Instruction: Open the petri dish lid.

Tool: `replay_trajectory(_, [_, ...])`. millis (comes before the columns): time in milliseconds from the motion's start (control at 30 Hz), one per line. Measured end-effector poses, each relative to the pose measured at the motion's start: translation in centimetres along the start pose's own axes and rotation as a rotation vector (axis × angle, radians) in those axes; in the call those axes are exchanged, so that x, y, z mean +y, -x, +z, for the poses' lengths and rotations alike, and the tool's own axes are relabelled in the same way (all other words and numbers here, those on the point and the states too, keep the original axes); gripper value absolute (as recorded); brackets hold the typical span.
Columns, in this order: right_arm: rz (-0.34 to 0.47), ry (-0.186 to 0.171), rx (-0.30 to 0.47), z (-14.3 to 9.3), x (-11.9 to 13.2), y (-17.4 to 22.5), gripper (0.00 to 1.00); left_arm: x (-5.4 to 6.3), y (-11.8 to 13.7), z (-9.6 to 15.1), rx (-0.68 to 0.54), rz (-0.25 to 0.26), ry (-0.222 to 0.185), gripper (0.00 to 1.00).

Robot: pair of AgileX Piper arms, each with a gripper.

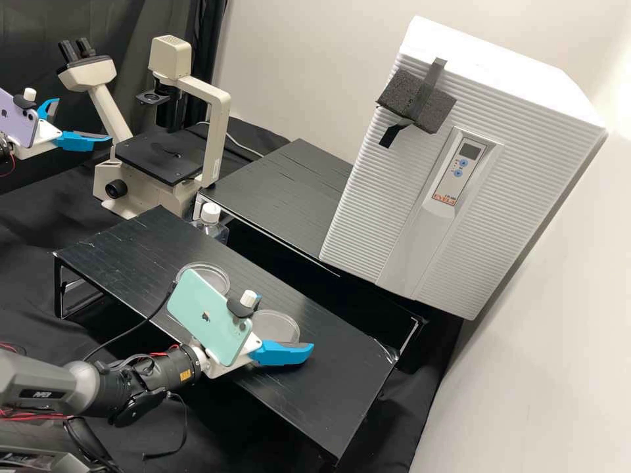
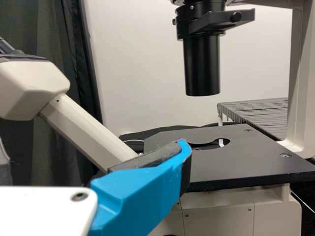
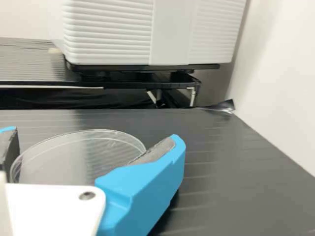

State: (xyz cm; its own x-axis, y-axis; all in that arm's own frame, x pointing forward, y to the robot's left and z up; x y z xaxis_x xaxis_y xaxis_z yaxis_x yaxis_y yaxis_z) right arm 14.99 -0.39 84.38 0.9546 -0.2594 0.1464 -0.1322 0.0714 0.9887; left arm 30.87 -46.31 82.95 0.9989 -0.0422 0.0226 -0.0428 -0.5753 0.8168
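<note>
Reaching over the low black surface (image 1: 131,246) in the high view, the right tool (image 1: 284,323) stands with its fingers at a petri dish (image 1: 279,319). The dish is near the surface's far edge; from there the surface runs on to its right end, leaving room on that side. A second petri dish (image 1: 217,270) lies to the left, partly behind the mint phone (image 1: 207,315) on the right tool. A white-capped bottle (image 1: 210,213) stands just past the far edge, and beyond are another black table (image 1: 282,187) and the large white box (image 1: 368,197), with black foam (image 1: 430,108) taped to its front. At the far left, the left tool (image 1: 82,119) is spread wide with nothing between its fingers, near the microscope (image 1: 219,141) and well apart from the surface.

The left wrist view gives a closer look at the stage (image 2: 246,160), with its rounded cutout, under a black cylinder (image 2: 202,66).

The right wrist view brings out the dish's clear rim between the two padded fingers (image 3: 147,189); whether either touches it, I cannot tell. Past it, the surface's far right corner carries shiny tape (image 3: 226,105), close to the pale wall (image 3: 280,83).
</note>
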Motion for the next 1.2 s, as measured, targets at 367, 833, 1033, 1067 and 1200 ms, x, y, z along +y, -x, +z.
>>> replay_trajectory(367, [-0.013, 0.004, 0.013, -0.3, 0.0, 0.4, 1.0, 0.0, 0.0, 0.0, 0.0, 0.0, 0.0, 1.0])
replay_trajectory(833, [0.011, -0.007, 0.015, -1.2, -0.1, 1.2, 1.0, 0.0, 0.0, 0.0, 0.0, 0.0, 0.0, 1.0])
replay_trajectory(1033, [0.067, -0.046, 0.032, -1.9, 0.6, 2.9, 1.0, 0.0, 0.0, 0.0, 0.0, 0.0, 0.0, 1.0])
replay_trajectory(1067, [0.069, -0.056, 0.05, -2.1, 0.6, 3.1, 1.0, 0.0, 0.0, 0.0, 0.0, 0.0, 0.0, 1.0])
replay_trajectory(1200, [0.081, -0.142, 0.121, -2.6, 1.2, 4.4, 1.0, 0.0, 0.0, 0.0, 0.0, 0.0, 0.0, 1.0])
